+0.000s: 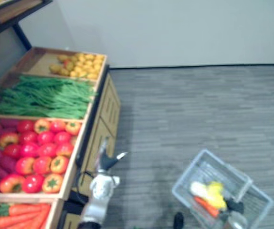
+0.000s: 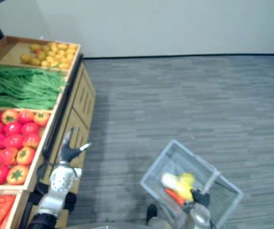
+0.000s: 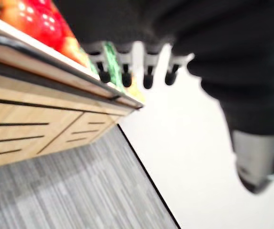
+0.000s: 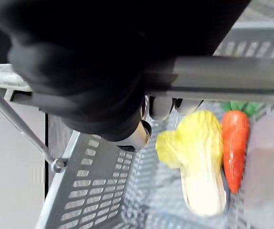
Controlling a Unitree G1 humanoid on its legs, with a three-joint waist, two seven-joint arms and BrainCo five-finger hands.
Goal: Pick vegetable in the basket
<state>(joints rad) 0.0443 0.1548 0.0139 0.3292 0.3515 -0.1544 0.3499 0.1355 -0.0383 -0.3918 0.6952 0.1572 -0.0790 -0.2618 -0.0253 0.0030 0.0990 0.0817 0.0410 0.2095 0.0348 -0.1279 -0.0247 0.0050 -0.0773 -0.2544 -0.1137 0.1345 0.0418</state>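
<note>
Beside the tomato (image 1: 36,157) crate (image 1: 74,164), left hand (image 1: 106,162) empty, fingers spread. Lower right, right hand (image 4: 94,95) curled round basket (image 1: 208,164) handle (image 4: 232,78); cabbage (image 4: 199,162), carrot (image 4: 235,143) inside. Probably light, firm, slippery tomatoes: cup the body, not the stem.

- The bench (image 1: 107,107) stands on my left, its bins in a row running away from me.
- Nearest bin: carrots (image 1: 20,217); behind them tomatoes (image 1: 39,152), then beans (image 1: 46,98), and farthest what may be potatoes (image 1: 79,64).
- My left hand (image 1: 106,164) is just beside the bench's front edge, by the tomatoes.
- The basket (image 1: 227,165) is over the floor (image 1: 184,109), well right of the bench.
- In it a cabbage (image 4: 201,167) and a carrot (image 4: 235,143) lie side by side, touching.
- My right hand (image 4: 89,71) curls round the handle (image 4: 223,78) above them.
</note>
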